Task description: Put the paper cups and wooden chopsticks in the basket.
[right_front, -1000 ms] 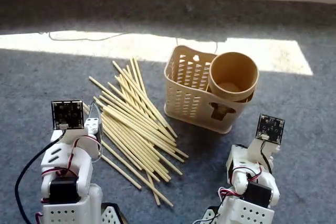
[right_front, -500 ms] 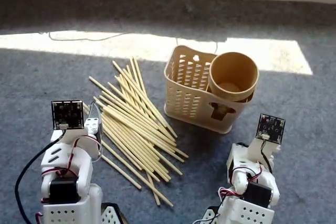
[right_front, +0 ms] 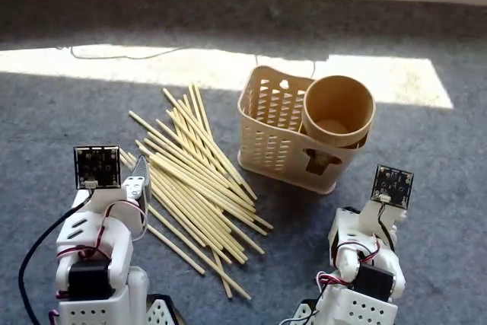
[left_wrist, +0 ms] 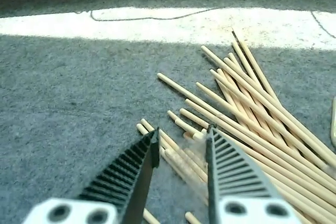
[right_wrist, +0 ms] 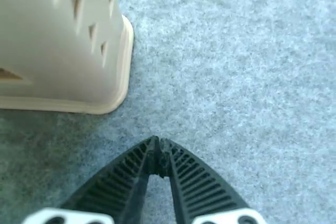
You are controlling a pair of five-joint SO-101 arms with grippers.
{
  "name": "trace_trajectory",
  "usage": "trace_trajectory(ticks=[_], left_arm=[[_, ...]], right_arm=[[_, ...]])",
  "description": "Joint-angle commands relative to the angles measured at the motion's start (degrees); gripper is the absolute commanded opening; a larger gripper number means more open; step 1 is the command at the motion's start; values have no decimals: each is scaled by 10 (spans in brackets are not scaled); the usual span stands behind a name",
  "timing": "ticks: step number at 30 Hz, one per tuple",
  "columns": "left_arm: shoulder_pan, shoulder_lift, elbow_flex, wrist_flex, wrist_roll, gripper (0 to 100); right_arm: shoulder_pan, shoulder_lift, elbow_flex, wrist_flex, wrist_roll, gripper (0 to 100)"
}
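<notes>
Left gripper (left_wrist: 181,142), jaws parted with nothing between them, hangs low over the near-left edge of the wooden chopsticks (right_front: 199,176). They lie in a loose heap on the grey carpet (right_front: 68,119), to the left of the basket (right_front: 272,136). Most sticks run on one diagonal in the high view, from far left toward near right, with a few crossing at slight angles. They are thin, pale, plain wood. Right gripper (right_wrist: 159,153), jaws pressed together and holding nothing, sits above bare carpet just beside the basket's near corner. One tan paper cup (right_front: 338,116) stands upright, mouth up, in the right end of the perforated beige basket.
</notes>
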Motion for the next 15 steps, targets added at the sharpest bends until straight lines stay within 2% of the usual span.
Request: trace_trajectory(ticks=[1, 5, 13, 15], left_arm=[[-3, 7, -39, 11, 3, 157], [16, 70, -69, 15, 3, 160], [47, 304, -170, 14, 8, 162], [47, 358, -192, 3, 38, 162]], right_arm=[[3, -3, 59, -12, -2, 19], [3, -3, 58, -12, -2, 19], [3, -3, 58, -11, -2, 19], [4, -3, 58, -10, -2, 19]])
